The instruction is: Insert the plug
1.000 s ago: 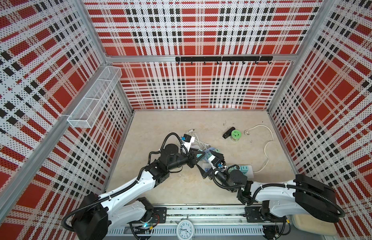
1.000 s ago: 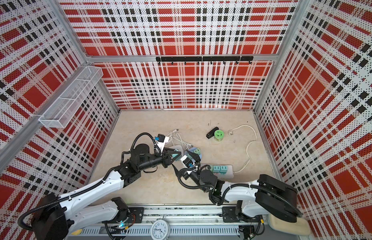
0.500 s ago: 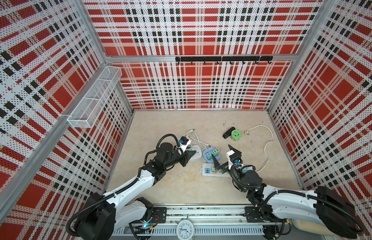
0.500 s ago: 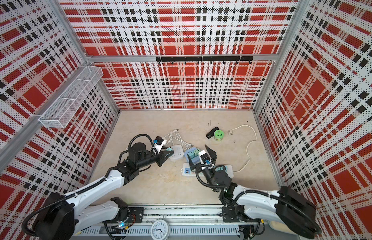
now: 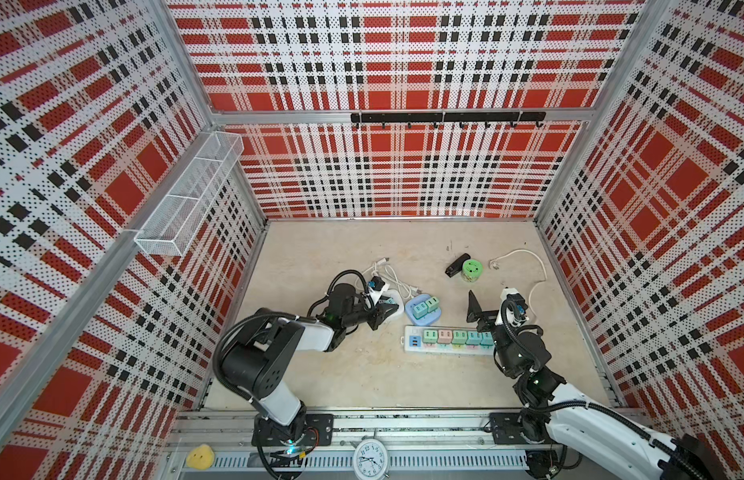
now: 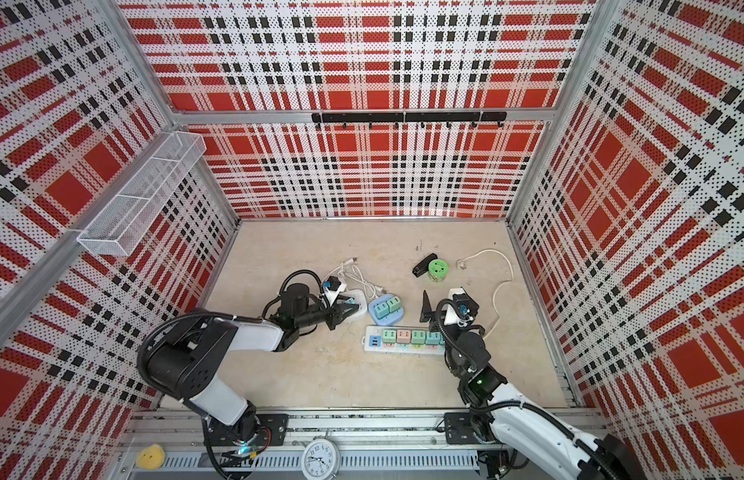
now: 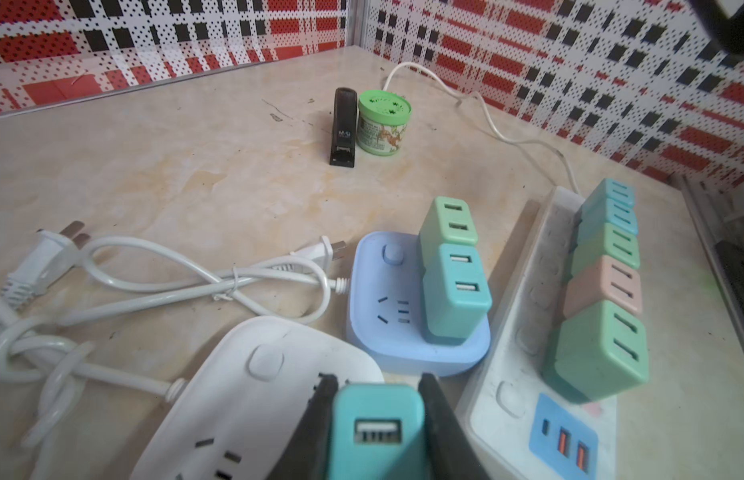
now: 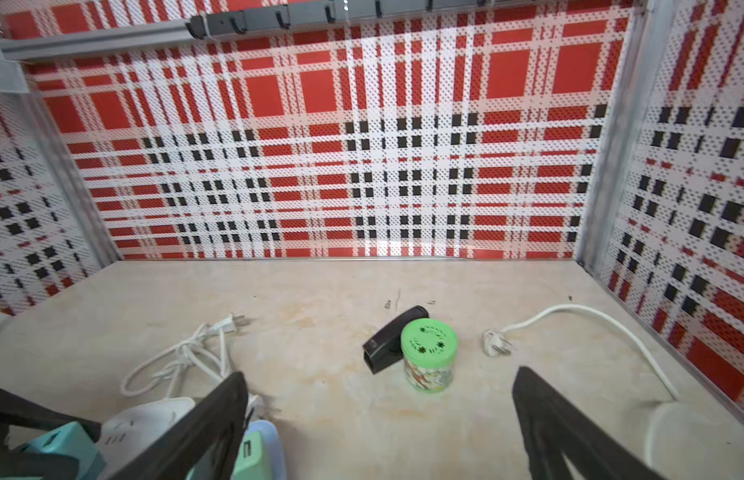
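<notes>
The plug [image 7: 376, 432] is seen as a small turquoise block with rounded corners. One USB port with a pale insert is shown on its facing side. Its lower part is cut off by the frame edge, and its prongs are hidden. It is clamped between the black fingers [image 7: 320, 411] of the left gripper [image 7: 377, 380], right by the white socket base [image 7: 254, 407]. Whether it is seated in a socket cannot be told.

Just ahead of the left gripper, a blue socket base [image 7: 386, 316] is found with a green and a turquoise charger plugged in upright. Beside that gripper, a long white strip [image 7: 519, 332] is loaded with five chargers in a row: green, pink, green, blue, blue. A blue panel with three small ports is carried at its near end. In both top views this strip [image 5: 411, 341] [image 6: 372, 341] is placed between the two grippers.

The right gripper [image 8: 379, 376] is spread wide with nothing held. Well ahead of it, a black stapler [image 8: 393, 338] and a green-lidded canister [image 8: 429, 353] are set just beside each other. Pale lettering resembling "M&G" can be made out on the stapler [image 7: 344, 129]. A printed picture label is wrapped around the canister [image 7: 382, 124], but its text cannot be read. Numerals are printed on the clock [image 5: 370, 459] dial behind both arms.
</notes>
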Available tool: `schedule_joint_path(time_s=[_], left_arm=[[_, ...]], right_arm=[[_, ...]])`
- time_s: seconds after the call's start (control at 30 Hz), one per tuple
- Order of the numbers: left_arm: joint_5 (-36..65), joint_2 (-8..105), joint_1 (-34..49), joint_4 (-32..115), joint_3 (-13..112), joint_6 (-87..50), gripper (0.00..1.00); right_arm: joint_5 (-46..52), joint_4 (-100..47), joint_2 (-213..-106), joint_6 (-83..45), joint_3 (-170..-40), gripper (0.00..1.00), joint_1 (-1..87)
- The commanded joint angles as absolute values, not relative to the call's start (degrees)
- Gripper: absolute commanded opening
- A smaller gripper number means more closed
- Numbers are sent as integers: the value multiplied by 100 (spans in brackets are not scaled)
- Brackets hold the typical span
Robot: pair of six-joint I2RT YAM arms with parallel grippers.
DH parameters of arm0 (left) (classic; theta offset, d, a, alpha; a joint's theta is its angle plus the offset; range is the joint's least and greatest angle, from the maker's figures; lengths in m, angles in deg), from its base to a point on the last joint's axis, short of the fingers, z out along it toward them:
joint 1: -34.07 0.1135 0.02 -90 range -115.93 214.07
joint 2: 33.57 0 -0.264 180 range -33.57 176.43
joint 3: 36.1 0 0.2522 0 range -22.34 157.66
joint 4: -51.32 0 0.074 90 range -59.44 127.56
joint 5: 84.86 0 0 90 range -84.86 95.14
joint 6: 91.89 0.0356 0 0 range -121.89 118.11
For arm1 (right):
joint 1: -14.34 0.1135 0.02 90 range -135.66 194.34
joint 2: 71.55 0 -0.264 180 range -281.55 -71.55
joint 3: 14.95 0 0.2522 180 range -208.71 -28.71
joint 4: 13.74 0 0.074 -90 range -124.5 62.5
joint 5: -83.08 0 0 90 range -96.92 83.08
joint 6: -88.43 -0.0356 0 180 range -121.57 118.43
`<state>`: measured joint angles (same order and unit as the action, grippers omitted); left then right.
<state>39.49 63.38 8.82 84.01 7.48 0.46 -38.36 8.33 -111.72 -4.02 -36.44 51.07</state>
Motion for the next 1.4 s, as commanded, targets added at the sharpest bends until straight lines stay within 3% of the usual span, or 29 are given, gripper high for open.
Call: schedule_joint_path(time_s=[0.0, 0.23, 0.57, 1.37], left_arm=[[4467, 6688, 1031, 9919, 936, -372, 0], [4349, 6833, 1084, 9704, 1005, -192, 0], [4049, 6654, 957, 8774, 1111, 435, 0], [3961, 6985, 797, 7809, 1686, 1097, 0]], right_arm=[[-3871, 627, -11030, -648, -3487, 100, 4848], [-3501, 950, -11386, -946, -3311, 100, 4286], [-3347, 1461, -12071, -930, -3363, 100, 4243], [-3237, 1520, -12139, -908, -3364, 100, 4244]])
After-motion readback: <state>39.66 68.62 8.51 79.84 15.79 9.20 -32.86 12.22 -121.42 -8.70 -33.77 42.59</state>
